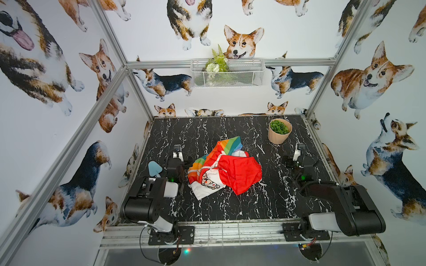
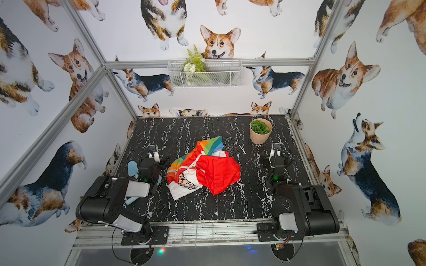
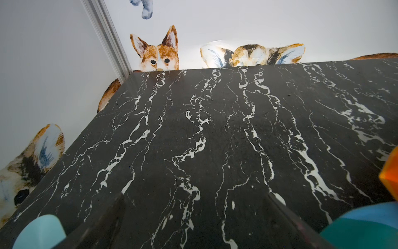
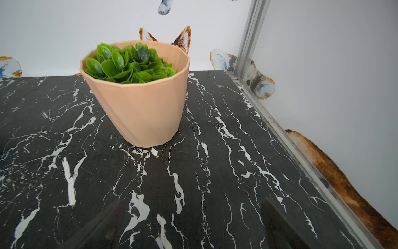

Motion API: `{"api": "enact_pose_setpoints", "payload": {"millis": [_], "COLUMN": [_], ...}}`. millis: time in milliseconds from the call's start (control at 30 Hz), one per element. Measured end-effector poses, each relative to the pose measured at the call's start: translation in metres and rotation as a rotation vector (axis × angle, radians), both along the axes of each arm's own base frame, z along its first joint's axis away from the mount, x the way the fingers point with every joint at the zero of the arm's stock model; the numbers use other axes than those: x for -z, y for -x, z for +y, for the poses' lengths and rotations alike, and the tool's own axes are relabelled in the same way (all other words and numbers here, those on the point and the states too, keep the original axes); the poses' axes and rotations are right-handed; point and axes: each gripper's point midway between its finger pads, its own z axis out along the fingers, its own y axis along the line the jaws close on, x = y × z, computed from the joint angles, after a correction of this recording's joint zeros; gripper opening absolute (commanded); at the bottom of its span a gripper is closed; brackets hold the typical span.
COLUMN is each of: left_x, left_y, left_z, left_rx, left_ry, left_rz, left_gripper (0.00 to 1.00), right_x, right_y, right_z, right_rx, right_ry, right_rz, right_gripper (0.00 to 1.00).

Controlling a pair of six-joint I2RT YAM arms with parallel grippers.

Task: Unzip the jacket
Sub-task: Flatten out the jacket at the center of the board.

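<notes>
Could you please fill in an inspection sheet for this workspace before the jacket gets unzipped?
Surface: black marble-look table, no spills seen.
Job's things: jacket crumpled mid-table, red hood uppermost; zip not visible.
Clutter: potted plant at far right corner; light blue object beside left arm.
Grippers: left gripper and right gripper both open, empty, apart from the jacket.
Cables: black leads loop below the arm bases, off the table.
Surroundings: corgi-print walls, metal frame, wire basket with greenery on back rail.
</notes>
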Motion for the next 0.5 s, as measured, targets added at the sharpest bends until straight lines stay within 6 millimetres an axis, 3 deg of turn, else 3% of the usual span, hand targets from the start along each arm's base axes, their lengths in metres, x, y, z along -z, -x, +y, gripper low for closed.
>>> {"api": "enact_pose_setpoints", "payload": {"millis": [67,233,333,400,500], "left_x": [-0.003,0.0,-0.002,-0.014,-0.049], "left_y": [-0.006,-0.004,0.004,0.007,0.01], "left_z": [0.003,0.007,0.008,0.007,0.002], "left_rx": [-0.02,-0.043,-0.058,-0.067,-0.1], "left_ry": [-0.002,-0.008,-0.016,-0.021,-0.033], "left_rz": [0.003,0.016,0.01,-0.013,-0.064], "left_gripper": [1.0,1.0,1.0,1.0,1.0], "right_x": [0.008,-0.003,0.001,-0.007,-0.041], "right_y": [-0.001,-0.005,0.0,0.001,-0.001], "right_z": [0.0,0.0,0.001,0.006,0.02], "right_rx": [0.0,0.002,-0.002,-0.008,-0.051], "right_ry": [0.003,0.0,0.002,0.016,0.027], "right_rz": [0.023,-0.003,0.002,-0.011,-0.076], "right_gripper": [0.99,0.99,0.99,0.99,1.0]}}
